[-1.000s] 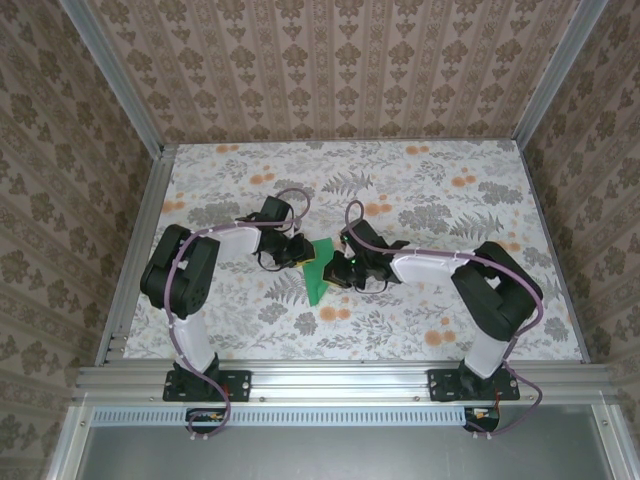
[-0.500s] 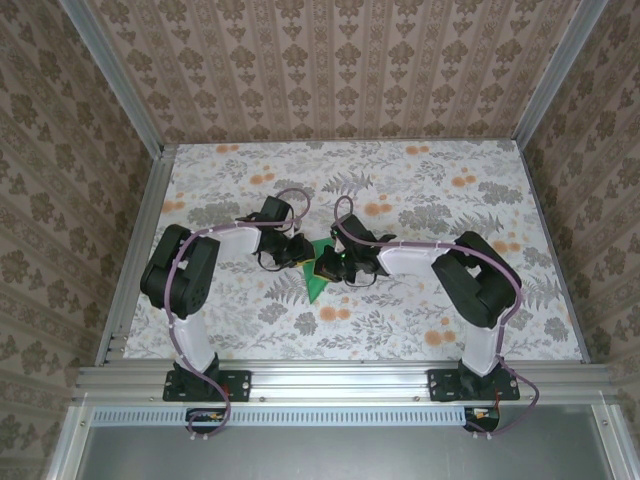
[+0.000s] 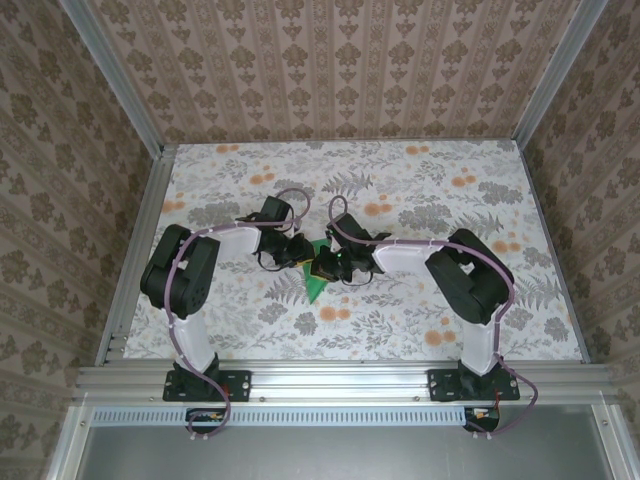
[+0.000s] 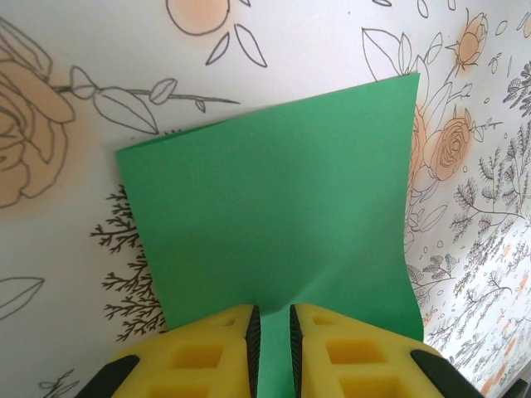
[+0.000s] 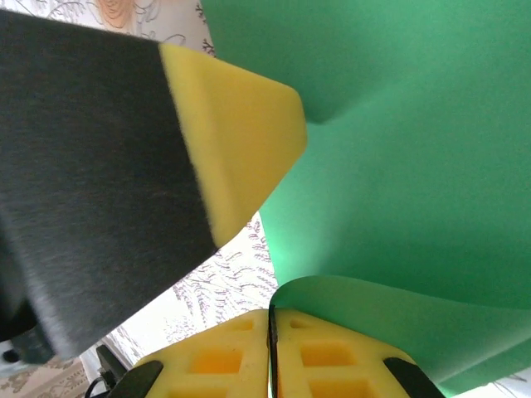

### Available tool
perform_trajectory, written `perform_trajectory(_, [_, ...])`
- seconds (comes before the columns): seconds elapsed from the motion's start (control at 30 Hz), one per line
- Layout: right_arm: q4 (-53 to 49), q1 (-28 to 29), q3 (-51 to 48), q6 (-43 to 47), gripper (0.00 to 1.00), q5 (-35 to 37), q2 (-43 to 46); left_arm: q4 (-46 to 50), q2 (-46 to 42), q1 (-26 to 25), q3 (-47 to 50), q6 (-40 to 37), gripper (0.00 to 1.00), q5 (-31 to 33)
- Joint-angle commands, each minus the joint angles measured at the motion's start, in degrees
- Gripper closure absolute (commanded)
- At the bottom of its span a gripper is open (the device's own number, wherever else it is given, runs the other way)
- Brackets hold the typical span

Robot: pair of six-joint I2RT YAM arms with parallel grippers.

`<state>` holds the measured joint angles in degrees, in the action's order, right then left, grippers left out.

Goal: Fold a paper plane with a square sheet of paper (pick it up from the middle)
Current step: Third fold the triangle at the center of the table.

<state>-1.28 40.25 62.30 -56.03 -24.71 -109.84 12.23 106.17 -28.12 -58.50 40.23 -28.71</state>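
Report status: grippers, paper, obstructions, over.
Left gripper slightly open on paper. Right gripper shut on its curled edge. Paper bowed between them. Left finger close beside right gripper.

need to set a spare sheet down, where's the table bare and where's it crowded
Bare: the far strip of the table along the back wall, and the near strip between the left arm's base and the right arm's base. Crowded: the centre, where the left gripper and right gripper meet on the green paper.
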Motion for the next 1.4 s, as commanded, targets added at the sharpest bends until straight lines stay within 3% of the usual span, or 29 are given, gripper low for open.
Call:
perform_trajectory(0.0, [-2.6,0.4,1.3,1.4,0.89,-0.9,-1.6,0.8,1.1,-0.6,0.6,-1.2,0.79,-0.1])
perform_trajectory(1.37, [-0.4,0.1,1.3,-1.6,0.87,2.2,-3.7,0.4,0.6,-0.6,1.4,-0.8,0.79,0.0])
